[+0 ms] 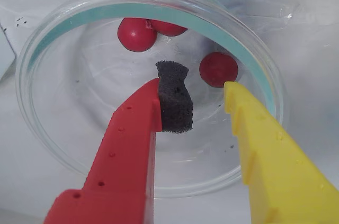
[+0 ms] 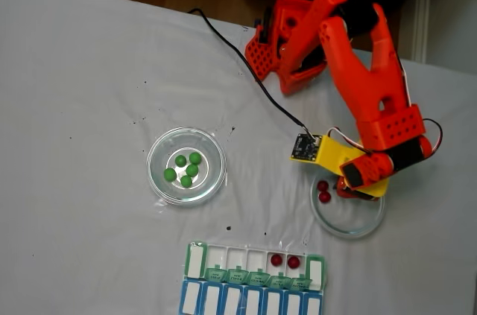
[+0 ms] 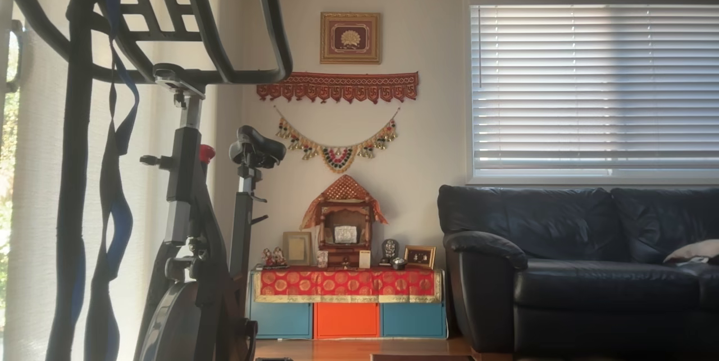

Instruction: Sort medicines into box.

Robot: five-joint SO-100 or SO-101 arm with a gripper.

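Observation:
Three dark red medicines lie in a clear glass dish [image 1: 159, 8]; two touch at the far rim [image 1: 136, 34] and one sits to the right [image 1: 218, 69]. My gripper [image 1: 197, 83] hangs open over the dish, with the red finger's black foam pad [image 1: 175, 99] to the left and the yellow finger [image 1: 265, 150] to the right of that ball. In the fixed view my gripper [image 2: 345, 190] is over the right dish [image 2: 358, 233]. The box [image 2: 195, 261] lies at the front, its green-lidded row open, with two red balls [image 2: 276, 260] near its right end. Several green medicines [image 2: 186, 169] sit in the left dish [image 2: 156, 153].
The orange arm's base [image 2: 287, 47] stands at the back of the white table, with a black cable [image 2: 238, 62] running from the table's back edge toward the wrist. The box's blue-lidded row [image 2: 223, 300] is at the front edge. The other view has a room with an exercise bike [image 3: 191, 209] and a sofa [image 3: 590, 265].

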